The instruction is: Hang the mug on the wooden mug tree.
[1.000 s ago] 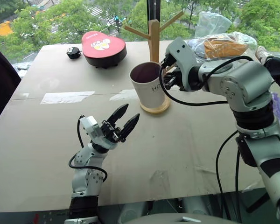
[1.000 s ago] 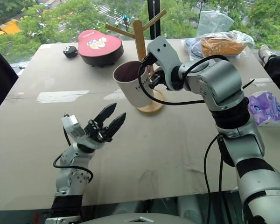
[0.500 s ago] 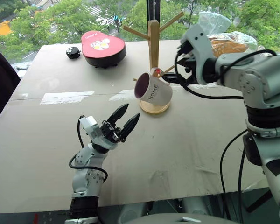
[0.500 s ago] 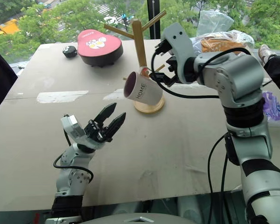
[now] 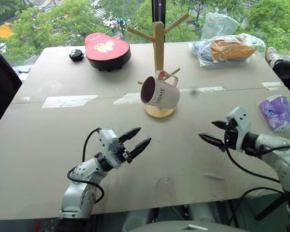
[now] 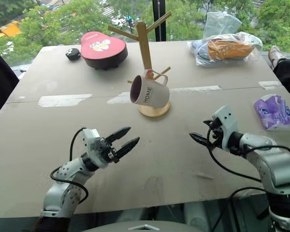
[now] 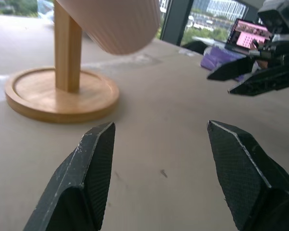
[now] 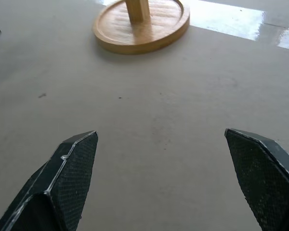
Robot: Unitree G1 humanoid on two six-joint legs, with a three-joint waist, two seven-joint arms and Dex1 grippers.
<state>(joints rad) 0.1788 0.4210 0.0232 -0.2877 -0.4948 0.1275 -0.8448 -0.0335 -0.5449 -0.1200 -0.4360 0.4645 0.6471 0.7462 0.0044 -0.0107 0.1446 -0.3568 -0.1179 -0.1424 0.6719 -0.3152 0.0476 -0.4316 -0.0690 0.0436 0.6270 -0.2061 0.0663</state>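
The mug [image 5: 159, 93] hangs by its handle on a low peg of the wooden mug tree [image 5: 159, 36]. Both the left fingers [image 5: 134, 140] and the right fingers [image 5: 213, 133] are wide apart, empty, low over the worktop [image 5: 48, 140].

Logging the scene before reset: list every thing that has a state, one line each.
mug: hung by its handle on a lower peg, tilted, off the table.
wooden mug tree: upright.
left gripper: fingers open, holding nothing.
right gripper: fingers open, holding nothing.
plastic bag: lying flat.
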